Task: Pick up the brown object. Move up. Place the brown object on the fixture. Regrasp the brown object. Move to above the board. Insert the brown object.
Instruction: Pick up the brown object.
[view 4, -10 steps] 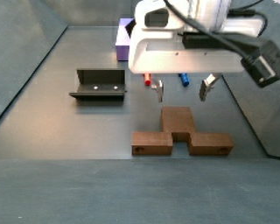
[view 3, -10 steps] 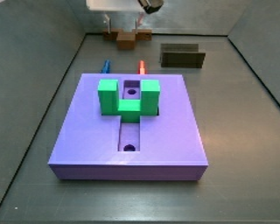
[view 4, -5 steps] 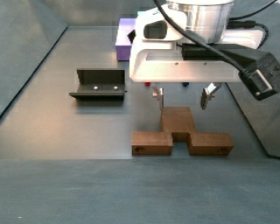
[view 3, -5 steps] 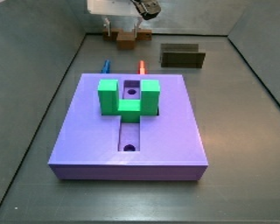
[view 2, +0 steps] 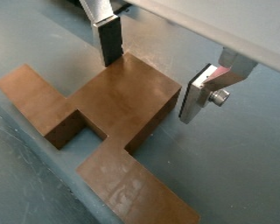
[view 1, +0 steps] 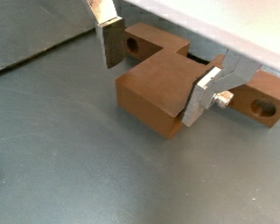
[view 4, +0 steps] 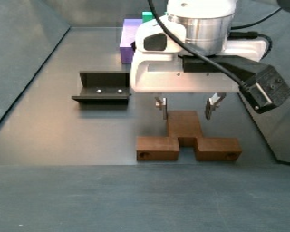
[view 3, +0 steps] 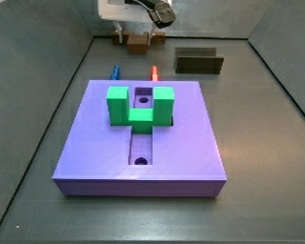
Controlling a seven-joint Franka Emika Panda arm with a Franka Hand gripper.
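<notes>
In a side view I see the fixture at left on the floor, well apart from the gripper, which hangs spread wide with its fingers either side of the brown object's stub, gripping nothing; the board lies far off

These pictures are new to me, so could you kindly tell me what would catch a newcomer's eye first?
First, the gripper, open and low over the brown object on the grey floor, its fingers straddling the stub without touching it in both wrist views. Next, the big purple board bearing a green U-shaped block in a side view. The dark fixture stands on the floor, apart from both.
</notes>
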